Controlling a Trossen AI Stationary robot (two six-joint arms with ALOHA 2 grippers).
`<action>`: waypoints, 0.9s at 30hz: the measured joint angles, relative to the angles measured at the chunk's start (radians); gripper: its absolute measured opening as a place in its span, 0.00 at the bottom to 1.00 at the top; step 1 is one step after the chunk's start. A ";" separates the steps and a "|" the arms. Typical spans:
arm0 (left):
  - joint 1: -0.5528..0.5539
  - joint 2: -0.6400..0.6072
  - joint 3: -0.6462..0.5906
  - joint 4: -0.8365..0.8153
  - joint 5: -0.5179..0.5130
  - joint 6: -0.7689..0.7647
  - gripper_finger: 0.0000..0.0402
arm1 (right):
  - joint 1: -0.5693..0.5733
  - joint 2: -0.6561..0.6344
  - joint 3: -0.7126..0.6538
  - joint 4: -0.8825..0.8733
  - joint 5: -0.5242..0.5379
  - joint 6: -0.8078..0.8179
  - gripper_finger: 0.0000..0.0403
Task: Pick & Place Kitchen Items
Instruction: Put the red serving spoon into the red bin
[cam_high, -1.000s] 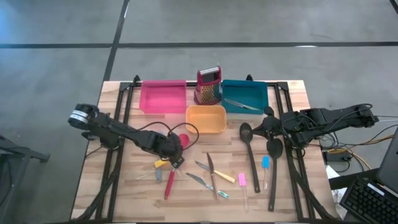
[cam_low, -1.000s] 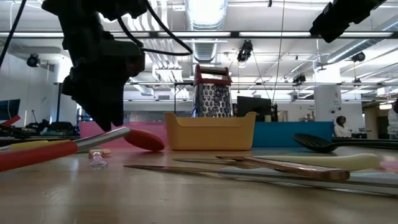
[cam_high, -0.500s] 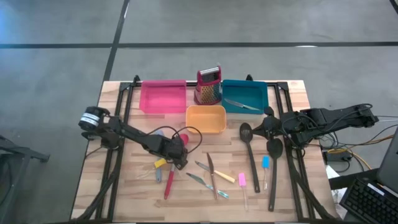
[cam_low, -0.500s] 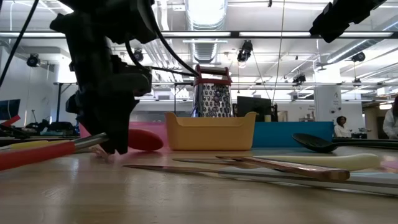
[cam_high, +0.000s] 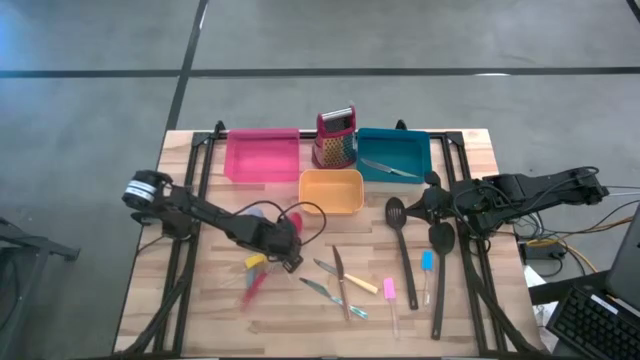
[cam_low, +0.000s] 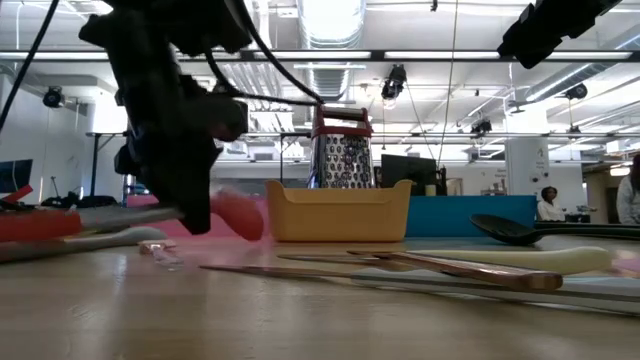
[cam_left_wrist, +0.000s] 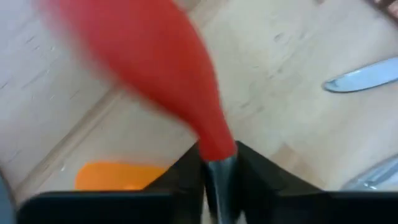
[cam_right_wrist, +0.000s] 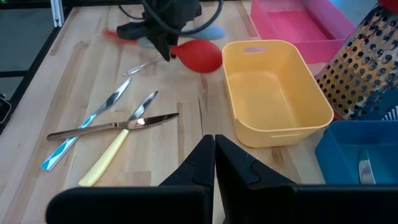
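Observation:
A red spoon has its red head (cam_high: 293, 221) near the yellow tray and its red handle (cam_high: 251, 287) pointing toward the table's near edge. My left gripper (cam_high: 284, 247) is shut on it at the table's left-middle. The low view shows the head (cam_low: 236, 216) beside the dark gripper (cam_low: 190, 205). My right gripper (cam_high: 430, 205) is shut with nothing in it and hovers at the table's right side, above the black spoons. Knives (cam_high: 336, 277) and short coloured pieces (cam_high: 389, 290) lie flat on the wood. My left gripper pinches the spoon's metal neck (cam_left_wrist: 217, 169), just behind the red head (cam_left_wrist: 155, 62), between its two fingers. The fingers slant down from the table's left and lie across the neck. In the low view the handle (cam_low: 45, 222) is off the wood; whether the head touches the table I cannot tell.
At the back stand a pink tray (cam_high: 262, 156), a yellow tray (cam_high: 331, 191), a teal tray (cam_high: 393, 152) holding a knife, and an upright red grater (cam_high: 335, 138). Two long black spoons (cam_high: 402, 238) lie at the right. A yellow piece (cam_high: 257, 262) lies by my left gripper.
My left gripper has sunk a little toward the table and shut on the red spoon's neck. The spoon's handle has swung toward the table's left edge and come up off the wood, while the head has stayed near the yellow tray.

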 joint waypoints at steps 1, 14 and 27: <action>0.000 -0.012 0.000 -0.003 -0.001 0.002 0.13 | 0.000 0.000 0.000 0.000 0.000 0.000 0.02; -0.023 -0.233 0.105 0.002 0.000 0.252 0.13 | 0.000 0.000 0.000 0.000 0.000 0.000 0.02; -0.014 -0.454 0.201 -0.159 -0.347 0.856 0.13 | 0.000 0.000 0.000 0.000 0.000 0.000 0.02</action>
